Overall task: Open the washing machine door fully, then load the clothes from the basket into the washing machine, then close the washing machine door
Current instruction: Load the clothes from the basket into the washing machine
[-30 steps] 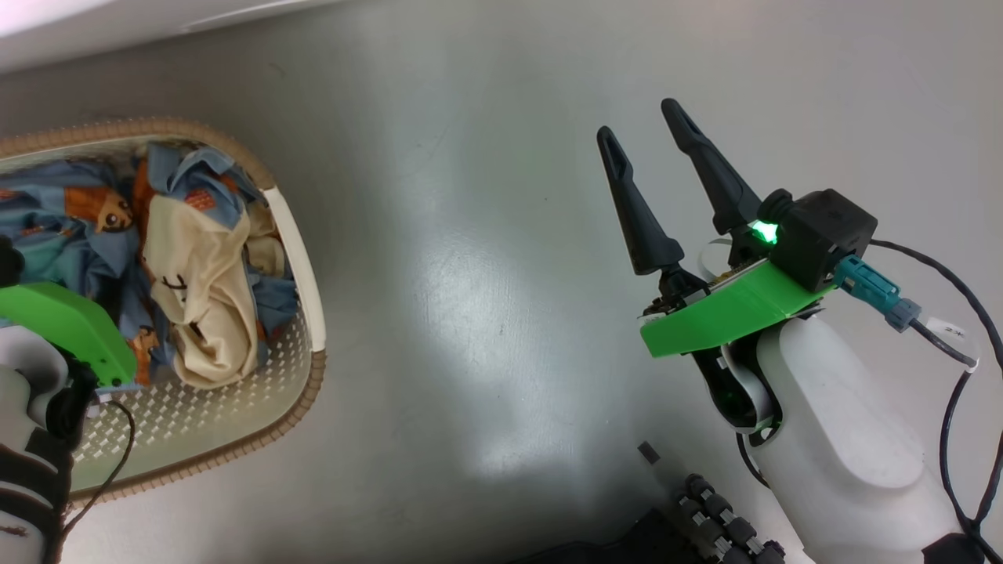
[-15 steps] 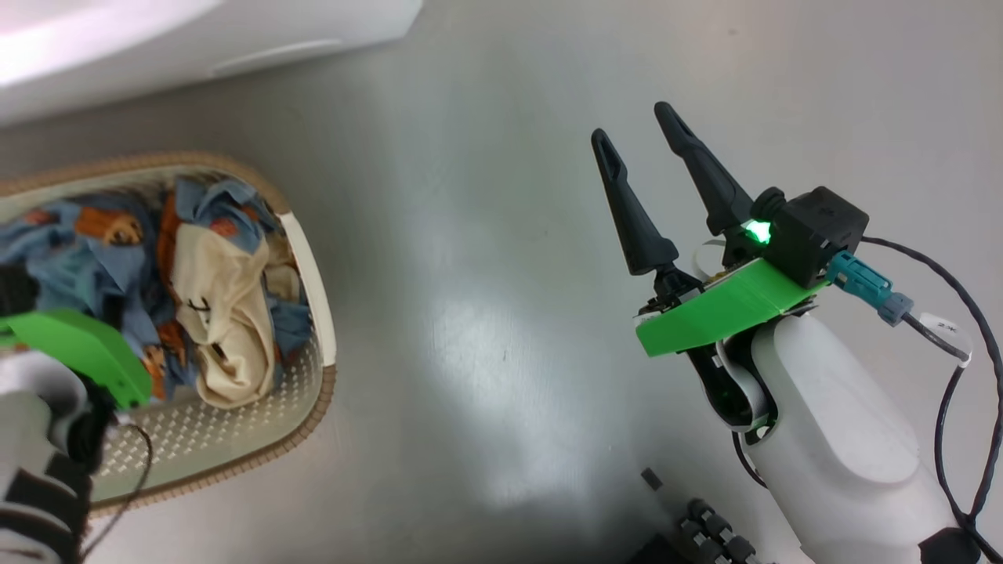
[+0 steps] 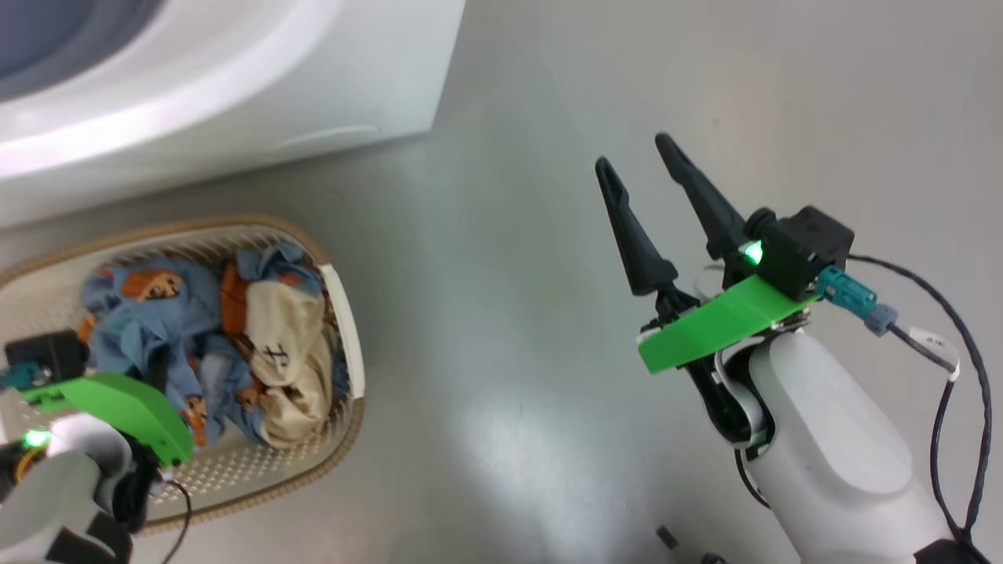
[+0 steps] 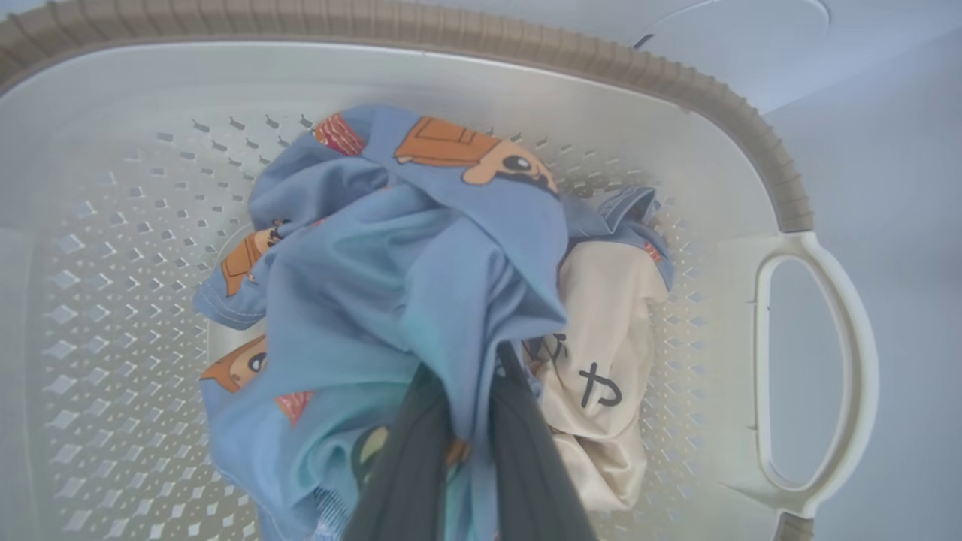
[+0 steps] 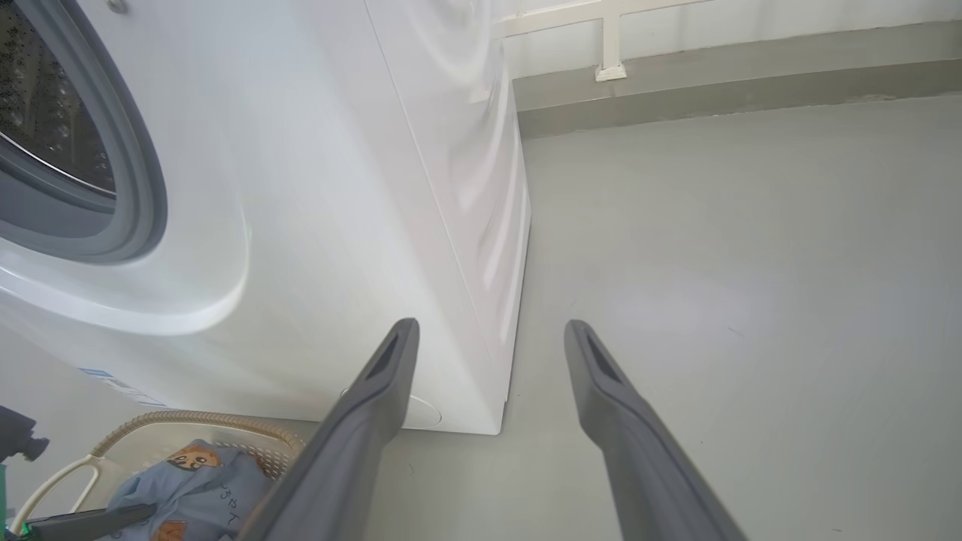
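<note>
Down in the basket point(image 4: 113, 225) goes the left hand point(image 4: 466, 368), its two dark fingers drawn close together and clenched on a fold of the blue garment point(image 4: 391, 285), right at the top of the heap. That is where the clothes point(image 3: 211, 345) are: all bundled in the basket on the floor point(image 3: 509, 313), just in front of the washing machine point(image 5: 338, 188).

This is soft, light stuff, by the look of it. No stiffness at all, so it should sag and trail off the fingers once it comes up. The blue garment lies tangled over the cream garment point(image 4: 601, 315) beside it, and a pull on one could well drag the other along or spill it over the brown rim point(image 4: 526, 45). The good place to take hold is a bunched ridge high on the pile, with plenty of cloth between the fingers, not a thin hem that could slide out. The basket looks light too, so a snag in its perforated wall might tug the whole thing along.

Over on the other side, the right hand point(image 3: 633, 157) hangs above bare floor, fingers spread wide, grasping nothing. From its wrist view the steel drum point(image 5: 45, 113) shows inside the grey gasket point(image 5: 143, 188), mouth uncovered.
</note>
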`<state>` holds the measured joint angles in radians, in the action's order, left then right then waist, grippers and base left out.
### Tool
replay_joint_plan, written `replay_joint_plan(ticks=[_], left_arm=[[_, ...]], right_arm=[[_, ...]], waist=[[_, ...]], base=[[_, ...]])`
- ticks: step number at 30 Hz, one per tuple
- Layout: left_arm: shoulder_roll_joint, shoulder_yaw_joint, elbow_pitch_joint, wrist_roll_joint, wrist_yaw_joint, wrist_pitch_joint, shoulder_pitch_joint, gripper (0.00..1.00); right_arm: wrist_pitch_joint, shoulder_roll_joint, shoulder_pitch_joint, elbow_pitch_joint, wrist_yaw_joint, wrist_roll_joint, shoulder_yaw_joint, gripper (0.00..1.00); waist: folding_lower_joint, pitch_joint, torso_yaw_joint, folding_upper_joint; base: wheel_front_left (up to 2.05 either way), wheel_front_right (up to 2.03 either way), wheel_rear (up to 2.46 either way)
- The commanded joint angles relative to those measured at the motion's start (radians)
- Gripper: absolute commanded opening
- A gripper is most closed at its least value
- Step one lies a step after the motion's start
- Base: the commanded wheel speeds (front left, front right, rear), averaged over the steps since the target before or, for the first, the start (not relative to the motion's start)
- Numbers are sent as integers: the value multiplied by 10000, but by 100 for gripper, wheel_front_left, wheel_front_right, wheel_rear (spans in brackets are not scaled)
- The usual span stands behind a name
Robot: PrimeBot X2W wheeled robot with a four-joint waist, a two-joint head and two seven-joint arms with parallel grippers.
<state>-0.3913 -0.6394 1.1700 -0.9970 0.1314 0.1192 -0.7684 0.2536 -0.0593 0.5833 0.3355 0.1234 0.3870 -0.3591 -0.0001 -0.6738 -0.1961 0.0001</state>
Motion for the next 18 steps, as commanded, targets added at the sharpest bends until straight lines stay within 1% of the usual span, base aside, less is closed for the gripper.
replay_joint_plan(ticks=[1, 7, 8, 18], left_arm=[[-325, 81, -180, -163, -8, 221, 435, 0], [-199, -331, -534, -531, -8, 663, 1019, 0], [-199, -331, -534, -531, -8, 663, 1019, 0], [-216, -921, -1412, -1029, -8, 1282, 1934, 0]], right_arm=[[82, 91, -493, -94, 73, 117, -152, 100], [82, -1, -832, 136, 73, 248, -87, 100], [82, -1, -832, 136, 73, 248, -87, 100], [82, -251, -1491, 376, 73, 658, -126, 100]], waist=[[1, 743, 240, -1], [1, 1704, 531, -1], [1, 1704, 531, -1], [1, 3392, 966, -1]], base=[[0, 0, 0], [0, 0, 0], [0, 0, 0], [0, 0, 0]])
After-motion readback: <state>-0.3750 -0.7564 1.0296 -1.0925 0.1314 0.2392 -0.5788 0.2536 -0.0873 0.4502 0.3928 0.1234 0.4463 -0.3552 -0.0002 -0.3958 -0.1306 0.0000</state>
